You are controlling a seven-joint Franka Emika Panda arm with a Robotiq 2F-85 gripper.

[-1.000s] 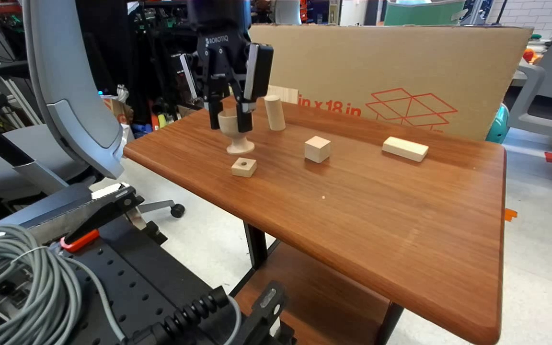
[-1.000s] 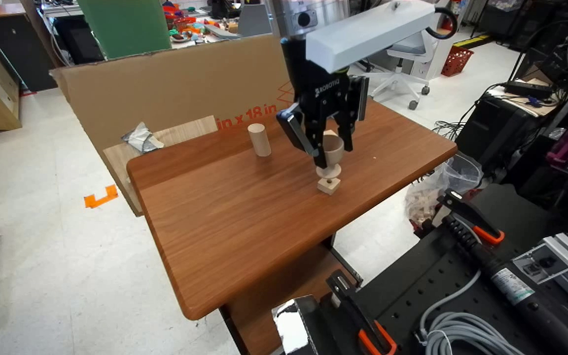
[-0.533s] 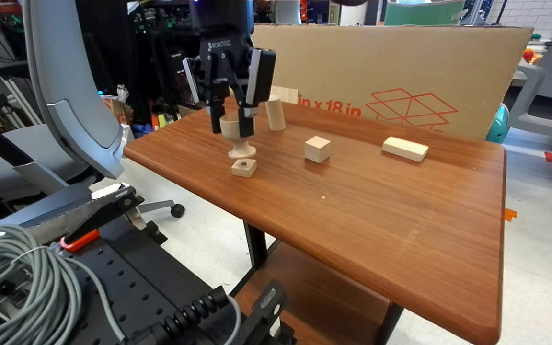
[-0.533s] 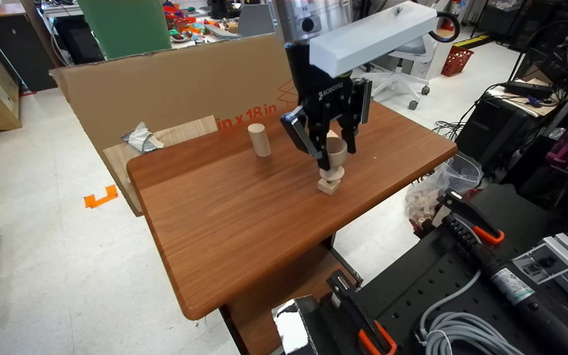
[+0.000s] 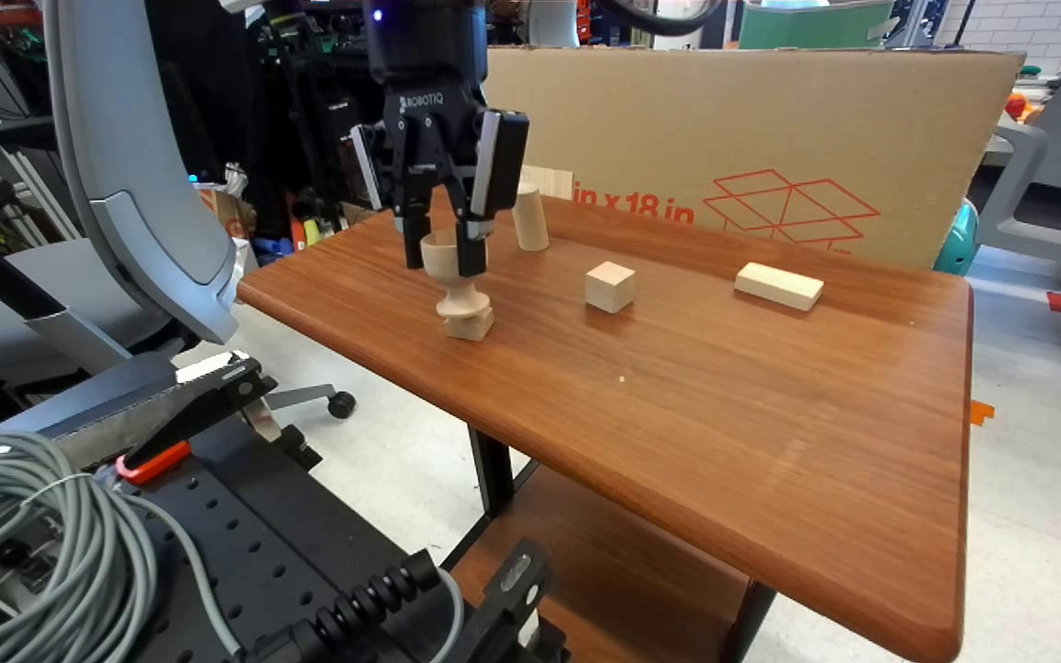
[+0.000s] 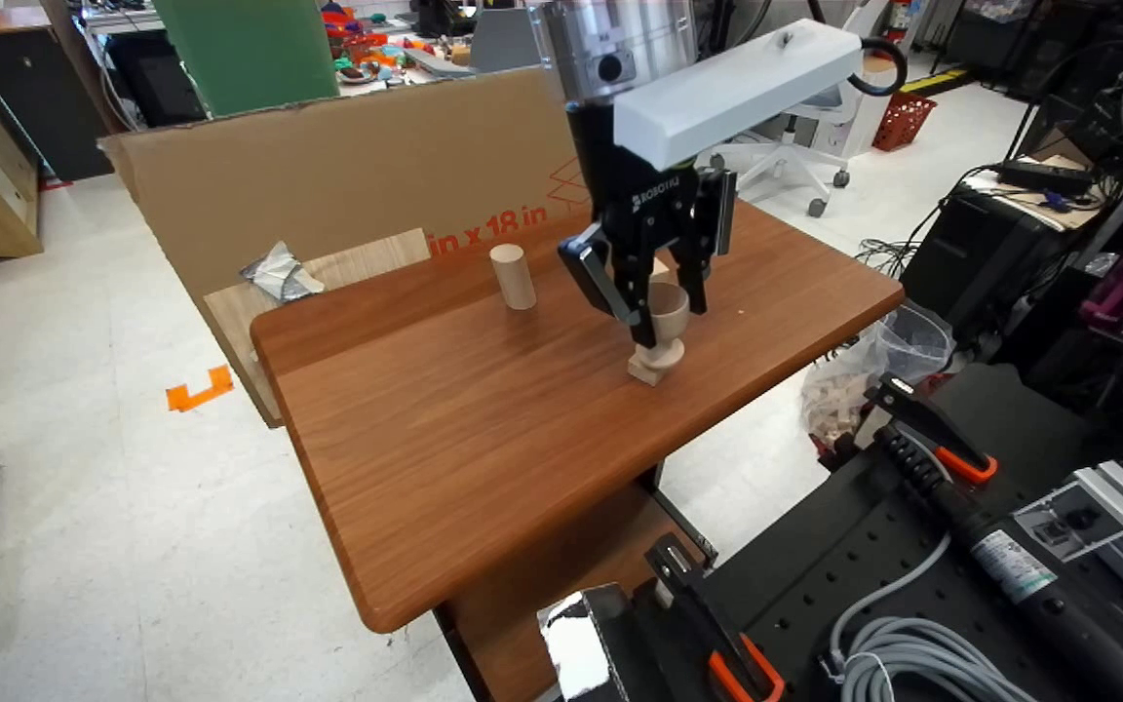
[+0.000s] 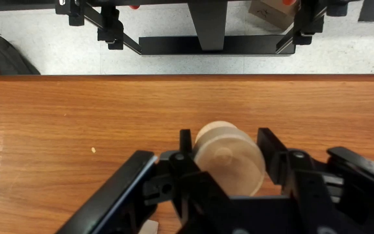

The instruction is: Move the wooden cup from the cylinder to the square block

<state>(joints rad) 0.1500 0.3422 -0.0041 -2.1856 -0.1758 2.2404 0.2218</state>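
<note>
The wooden cup, a pale goblet (image 5: 449, 274), is held upright between the fingers of my gripper (image 5: 443, 263). It shows in both exterior views (image 6: 667, 318) and, from above, in the wrist view (image 7: 230, 164). My gripper (image 7: 226, 139) is shut on the cup's bowl. The cup's foot overlaps the top of the square block (image 5: 469, 329), which lies on the table; I cannot tell whether they touch. In an exterior view the square block (image 6: 641, 370) juts out at the foot's left. It is hidden in the wrist view. The cylinder (image 5: 530, 219) (image 6: 513, 277) stands upright farther back, apart from the cup.
A plain cube (image 5: 610, 286) and a rectangular bar (image 5: 778, 285) lie on the brown table (image 5: 724, 405). The table's front edge (image 7: 93, 78) runs near the cup. A cardboard sheet (image 5: 659, 129) stands behind the table. A grey chair (image 5: 162, 212) is beside it.
My gripper has moved down with the cup in it. The cup's foot was apart from the block and now covers its top. The other pieces have not moved.
</note>
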